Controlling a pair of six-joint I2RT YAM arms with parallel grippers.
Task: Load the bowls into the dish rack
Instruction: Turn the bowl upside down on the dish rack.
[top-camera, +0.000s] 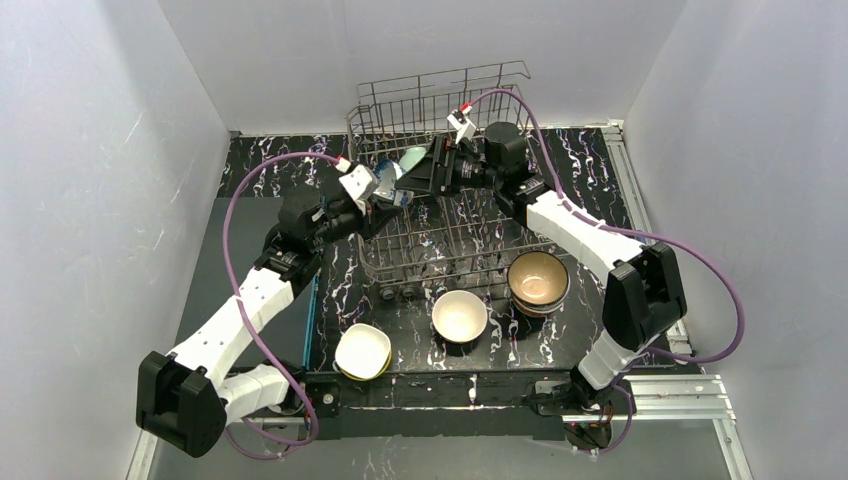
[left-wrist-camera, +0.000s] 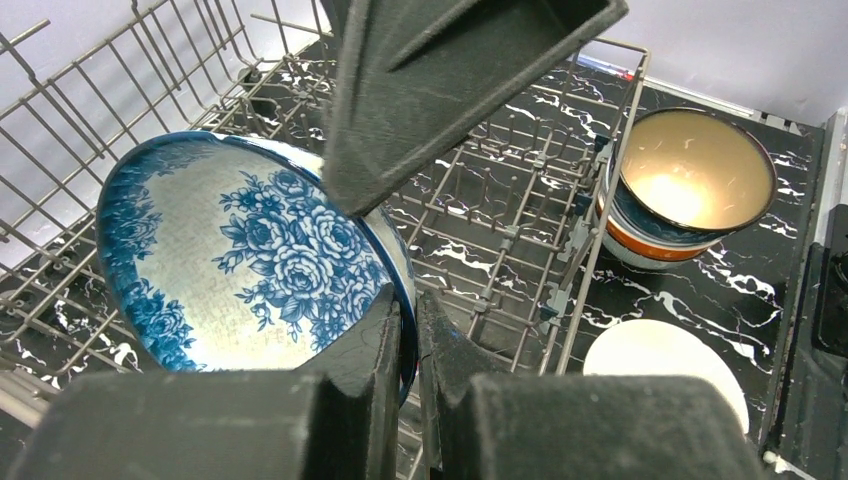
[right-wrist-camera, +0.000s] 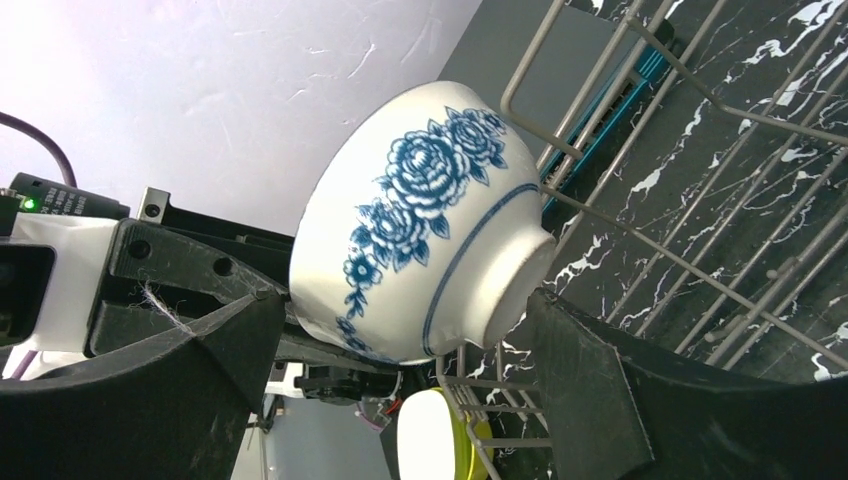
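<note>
Grip on blue-patterned bowl (top-camera: 391, 183) above dish rack (top-camera: 430, 100)

The left gripper (left-wrist-camera: 408, 322) is pinched narrow on the bowl's rim, one finger inside and one outside. It holds the bowl tipped on its side over the left part of the rack, with the flowered inside turned toward the left wrist camera. The right gripper (right-wrist-camera: 400, 335) comes in from the far right with its fingers (right-wrist-camera: 610, 400) spread wide. The bowl's foot and lower wall sit between them, and whether they touch the bowl cannot be told.

The rack stands toward the far edge of the table (top-camera: 410, 330), about midway across, with its tines upright.

More bowls stand outside the rack on the table:
- A tan-lined bowl (top-camera: 538, 278) sits on top of a short stack just beside the rack's near right corner.
- A plain white bowl (top-camera: 460, 316) is just in front of the rack's near side.
- A nested pair (top-camera: 362, 351), white inside yellow-green, lies by the table's near edge, left of the plain white one.
</note>
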